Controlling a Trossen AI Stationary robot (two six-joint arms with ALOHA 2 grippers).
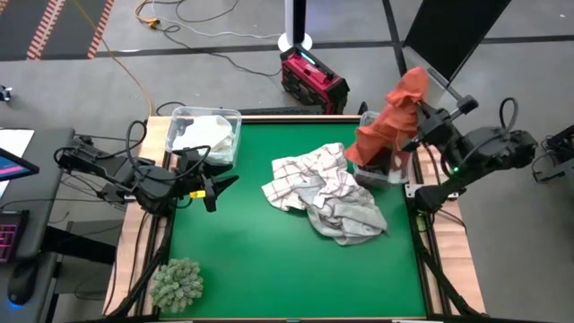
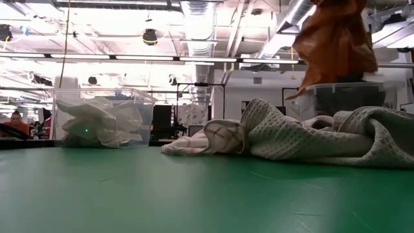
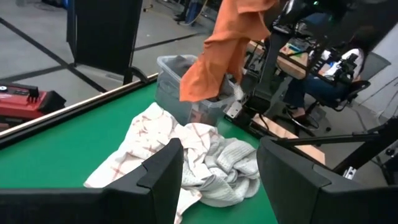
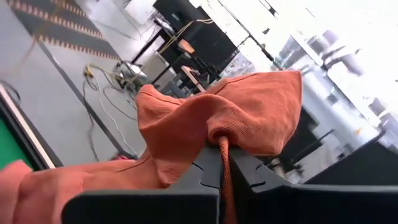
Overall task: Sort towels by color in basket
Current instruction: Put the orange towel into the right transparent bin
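Note:
My right gripper [image 1: 418, 111] is shut on a rust-orange towel [image 1: 392, 117], held high at the table's far right corner above a clear bin [image 1: 398, 172] with dark cloth in it. A grid-checked white towel [image 1: 303, 172] and a light grey towel [image 1: 352, 215] lie crumpled together at the table's middle. White towels [image 1: 204, 133] fill a clear bin [image 1: 183, 115] at the far left. My left gripper [image 1: 218, 186] hangs open by that bin, pointing at the pile and touching nothing. My right gripper pinches a bunched fold at the orange towel's upper end [image 4: 219, 140] between its two fingers [image 4: 198, 179]. The fingers lie about level. The towel puffs out past the fingertips and hangs down slack, its lower end [image 3: 194, 86] at the right bin's rim.
A fuzzy grey-green clump [image 1: 177, 283] sits at the table's near left corner. Bare green tabletop [image 1: 260, 260] lies between it and the pile. A red case [image 1: 312, 79] and cables lie on the floor beyond the far edge.

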